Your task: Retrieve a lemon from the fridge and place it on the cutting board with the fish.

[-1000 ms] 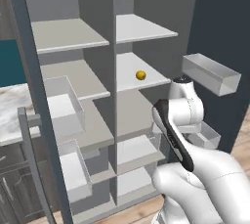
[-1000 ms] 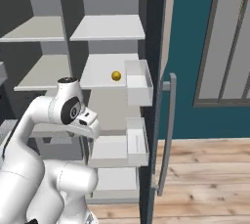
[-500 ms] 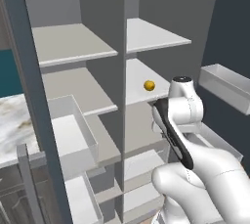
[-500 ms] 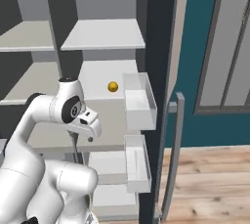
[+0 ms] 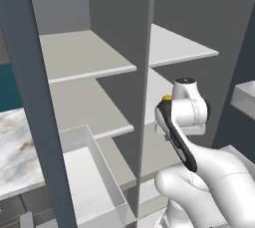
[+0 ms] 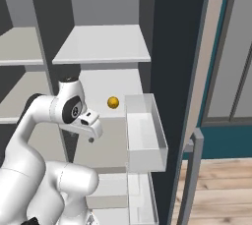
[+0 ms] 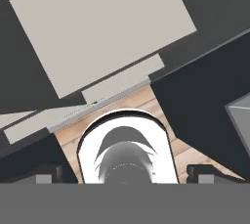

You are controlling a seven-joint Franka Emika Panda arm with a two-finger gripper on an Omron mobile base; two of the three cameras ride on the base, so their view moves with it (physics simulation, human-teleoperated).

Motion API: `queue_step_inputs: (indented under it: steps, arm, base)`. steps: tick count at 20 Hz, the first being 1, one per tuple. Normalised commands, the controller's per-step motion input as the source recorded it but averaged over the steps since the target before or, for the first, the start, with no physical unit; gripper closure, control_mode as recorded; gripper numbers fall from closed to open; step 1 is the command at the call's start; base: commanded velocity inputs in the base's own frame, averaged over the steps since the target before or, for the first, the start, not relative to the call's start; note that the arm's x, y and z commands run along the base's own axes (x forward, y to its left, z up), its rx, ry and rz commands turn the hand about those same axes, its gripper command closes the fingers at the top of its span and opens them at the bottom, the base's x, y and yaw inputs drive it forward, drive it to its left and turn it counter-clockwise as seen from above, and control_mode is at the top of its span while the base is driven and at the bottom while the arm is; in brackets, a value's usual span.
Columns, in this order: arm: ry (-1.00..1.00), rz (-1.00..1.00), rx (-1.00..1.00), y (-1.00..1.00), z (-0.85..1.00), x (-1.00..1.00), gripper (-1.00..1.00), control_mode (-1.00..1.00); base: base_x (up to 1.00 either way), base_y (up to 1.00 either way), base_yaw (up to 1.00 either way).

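The fridge [image 5: 84, 55] stands open before me, its pale shelves [image 6: 103, 42] bare apart from the lemon [image 6: 113, 102]. That small yellow fruit sits on the right-hand middle shelf. In the left base view the lemon [image 5: 167, 98] just peeks out behind my arm. My arm is folded in front of the shelves, short of the lemon, with the hand pointing down. In the hand view my gripper [image 7: 124, 178] is open, its fingertips [image 7: 45, 179] wide apart with nothing between them, above wooden floor. The cutting board and the fish are out of view.
A clear door bin [image 6: 143, 135] juts out just right of the lemon's shelf, with the door's grey handle [image 6: 194, 170] below it. Another bin [image 5: 87, 172] hangs on the left door. A marble counter [image 5: 15, 147] lies to the left. Wooden floor [image 6: 221, 184] lies at the right.
Both base views have closed in on the fridge, so the shelves and the lemon look larger. The arm keeps its folded pose and the gripper stays open.
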Motion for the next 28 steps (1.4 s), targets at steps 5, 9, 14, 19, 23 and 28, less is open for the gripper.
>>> queue_step_inputs:
  steps: [5, 9, 14, 19, 23, 28]
  arm:
    - [-0.02, 0.0, 0.0, -0.05, 0.0, 0.0, -1.0, -1.0]
    - [-0.18, 0.0, 0.03, -0.24, 0.0, 0.04, -1.0, -1.0]
    - [-0.16, 0.01, 0.0, -0.08, 0.28, 0.13, -1.0, -1.0]
    - [-0.34, 0.0, -0.04, -0.18, 0.25, 0.0, -1.0, -1.0]
    - [-0.34, 0.0, -0.07, -0.12, 0.42, 0.0, -1.0, -1.0]
    - [-0.29, 0.0, -0.06, 0.0, 0.54, 0.0, -1.0, -1.0]
  base:
    - [0.13, -0.09, 0.0]
    - [0.0, 0.0, 0.0]
    - [0.0, 0.0, 0.0]
    - [0.0, 0.0, 0.0]
    - [0.0, 0.0, 0.0]
    - [0.0, 0.0, 0.0]
